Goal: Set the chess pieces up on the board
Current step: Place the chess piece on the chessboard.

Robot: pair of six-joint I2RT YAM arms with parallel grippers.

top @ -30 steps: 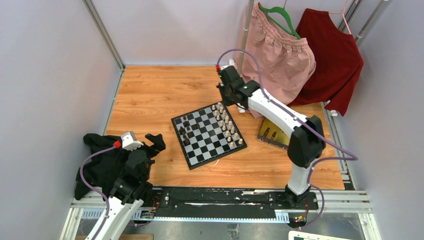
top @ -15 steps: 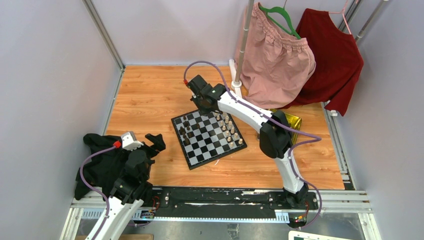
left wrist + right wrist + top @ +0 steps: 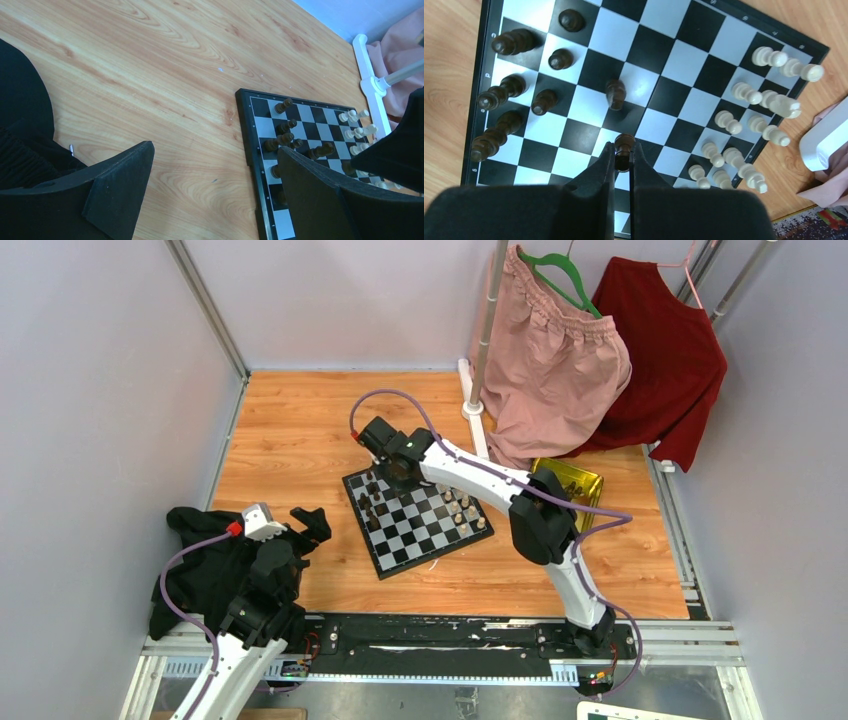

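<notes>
We see the right gripper point(image 3: 623, 156) reaching over the far left corner of the board point(image 3: 659, 22); its fingers point(image 3: 596, 175) are drawn almost together and pinch one dark chess piece point(image 3: 624, 145) upright between their tips; we cannot tell whether that piece touches the square beneath it. The board lies flat on the wooden table point(image 3: 300, 430), turned at a slant to the table's edges. In the right wrist view the other dark pieces point(image 3: 499, 95) cluster along the board's left side, some upright and some leaning; one lone dark piece point(image 3: 615, 94) sits further in, toward the middle, just beyond the held one. The cream pieces point(image 3: 769, 57) stand in two loose rows on the opposite side of the board.

The left gripper point(image 3: 215, 152) hangs low at the near left of the table, well apart from the board; its jaws stand wide open and hold nothing. A black cloth point(image 3: 195, 560) lies bunched just beside it. A gold tray point(image 3: 580, 480) rests on the table to the right of the board, partly hidden by the right arm; a pink garment point(image 3: 555, 350) and a red garment point(image 3: 665, 350) hang at the far right.
</notes>
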